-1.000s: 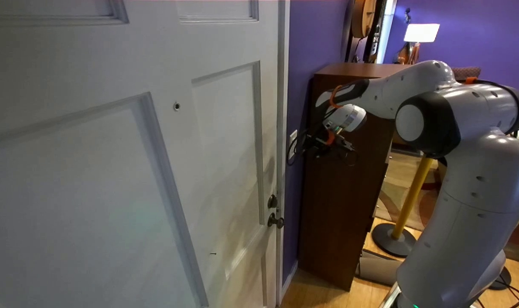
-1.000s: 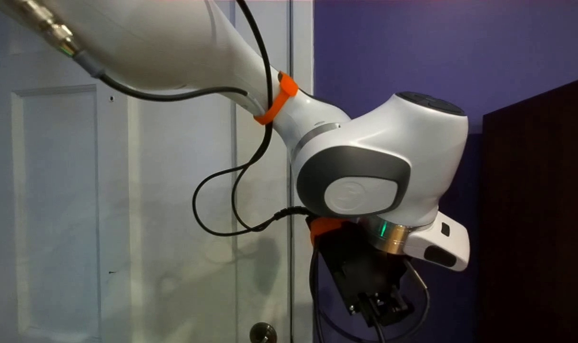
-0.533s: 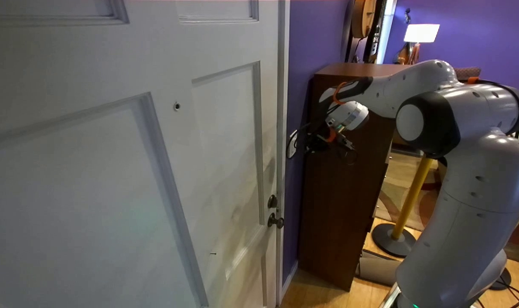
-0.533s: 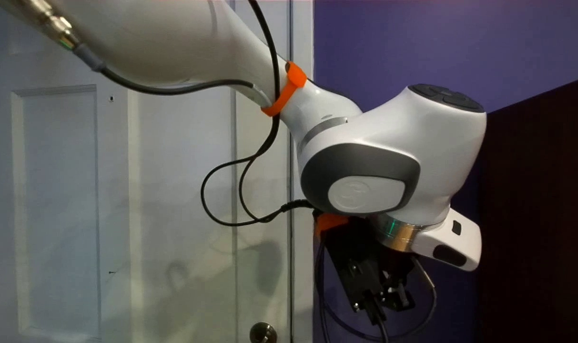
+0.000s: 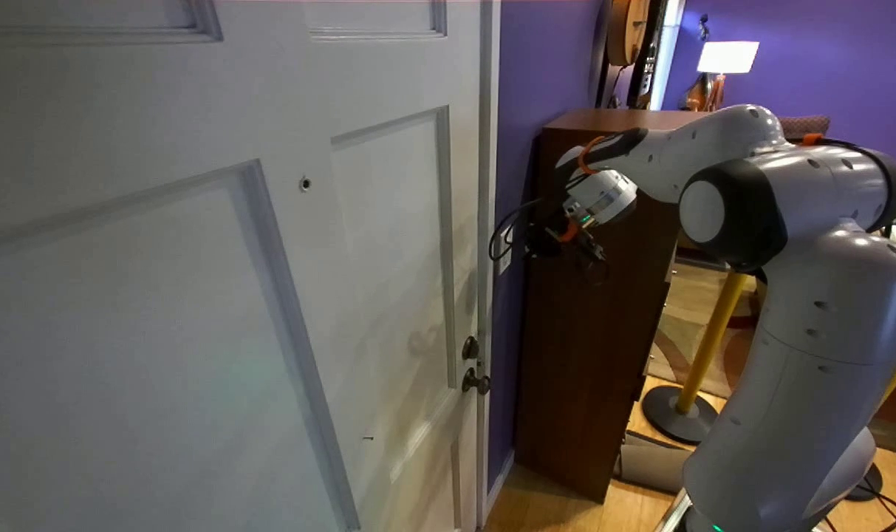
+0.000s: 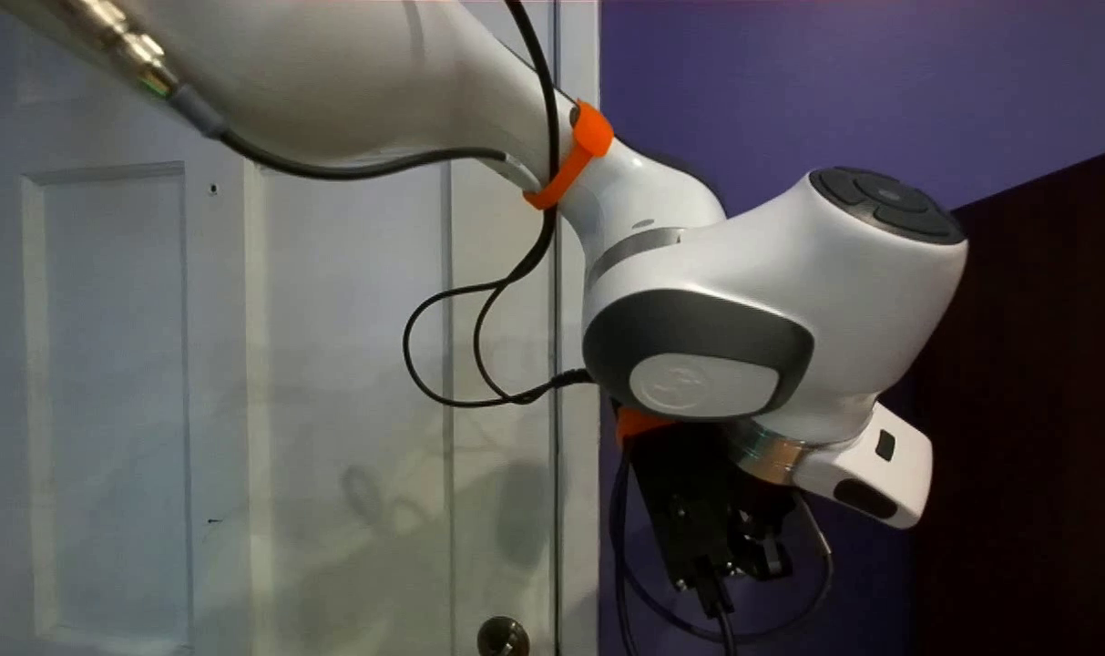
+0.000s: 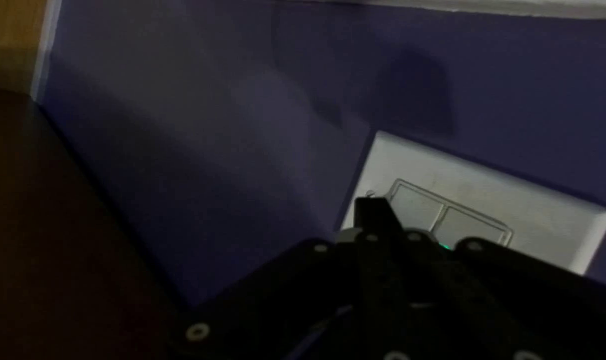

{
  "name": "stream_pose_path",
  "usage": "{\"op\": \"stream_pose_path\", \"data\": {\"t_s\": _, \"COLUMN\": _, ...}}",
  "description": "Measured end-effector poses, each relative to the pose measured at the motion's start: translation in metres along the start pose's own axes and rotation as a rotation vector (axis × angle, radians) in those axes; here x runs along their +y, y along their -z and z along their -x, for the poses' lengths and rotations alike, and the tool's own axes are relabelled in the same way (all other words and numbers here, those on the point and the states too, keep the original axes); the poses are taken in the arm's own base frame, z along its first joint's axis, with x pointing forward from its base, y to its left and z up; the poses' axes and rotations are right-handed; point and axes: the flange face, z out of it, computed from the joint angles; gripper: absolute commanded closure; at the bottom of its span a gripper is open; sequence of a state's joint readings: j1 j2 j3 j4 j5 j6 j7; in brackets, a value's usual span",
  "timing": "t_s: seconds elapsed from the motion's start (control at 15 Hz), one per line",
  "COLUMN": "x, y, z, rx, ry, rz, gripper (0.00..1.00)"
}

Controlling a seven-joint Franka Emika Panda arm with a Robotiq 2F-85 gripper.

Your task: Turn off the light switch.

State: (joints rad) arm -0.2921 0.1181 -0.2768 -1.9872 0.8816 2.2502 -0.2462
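The light switch point(image 7: 547, 225) is a white rectangular plate on the purple wall, slanted in the wrist view, with two flat rockers side by side in its frame. My gripper point(image 7: 375, 207) is shut, its dark fingertips together over the plate's left end beside a screw; nothing shows between them. Fingers and linkage hide the plate's lower part. Whether the tips touch it I cannot tell. In an exterior view the light switch point(image 5: 506, 255) sits by the door frame, partly behind a cable loop, with the dark gripper to its right. The gripper's fingertips cannot be made out in either exterior view.
A white panelled door point(image 5: 388, 244) with a dark knob point(image 5: 476, 381) stands left of the switch. A tall brown cabinet point(image 5: 595, 355) stands close behind the hand. The arm's black cable point(image 6: 424, 364) loops out toward the door. A yellow post point(image 5: 710, 340) rises behind the arm.
The wrist has shifted to the right in both exterior views, toward the cabinet, and the hand sits slightly higher. The cable loop has moved along with it.
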Motion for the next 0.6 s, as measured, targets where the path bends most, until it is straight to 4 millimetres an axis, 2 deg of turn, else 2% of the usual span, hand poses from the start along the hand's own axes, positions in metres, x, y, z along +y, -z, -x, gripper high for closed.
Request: {"op": "stream_pose_path", "data": {"t_s": 0.6, "x": 0.003, "y": -0.023, "z": -0.011, "rx": -0.005, "ry": -0.060, "rz": -0.067, "gripper": 1.00}}
